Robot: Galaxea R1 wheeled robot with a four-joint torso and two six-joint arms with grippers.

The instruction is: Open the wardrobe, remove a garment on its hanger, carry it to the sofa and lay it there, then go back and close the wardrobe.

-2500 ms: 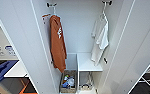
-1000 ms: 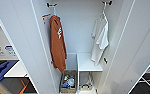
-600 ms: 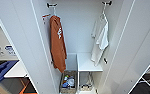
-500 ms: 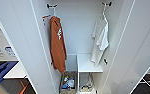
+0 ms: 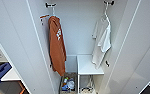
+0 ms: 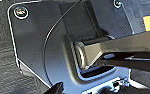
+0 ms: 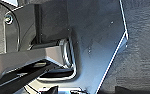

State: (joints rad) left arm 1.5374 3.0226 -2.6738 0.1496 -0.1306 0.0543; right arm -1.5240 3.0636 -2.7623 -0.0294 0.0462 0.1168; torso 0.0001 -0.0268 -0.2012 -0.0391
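A white interior fills the space ahead: the wardrobe (image 5: 81,37) stands open, both doors swung wide to either side, so the first step of the task looks done. Inside it, the garment (image 5: 101,42), a limp white T-shirt, hangs from a hook high at the wardrobe's right, its hem dropping to just above the white shelf (image 5: 87,65) in the lower half. The hanger (image 5: 105,13) is a thin pale shape rising out of the collar to the dark bracket above; the rest of it is hidden in the shoulders. At the wardrobe's left, well apart from the T-shirt, hangs a longer rust-orange garment (image 5: 56,46) with a white mark. Below it, on the wardrobe floor, sits a small bin of mixed items (image 5: 67,84).

Neither arm reaches into the wardrobe, and the T-shirt hangs untouched. Both wrist views give dark robot plating over a dark textured floor; whether either gripper is released or clenched I cannot tell.

By my reading, everything after the opening is left: lifting the T-shirt off on its hanger, laying it on the sofa, and closing the doors.
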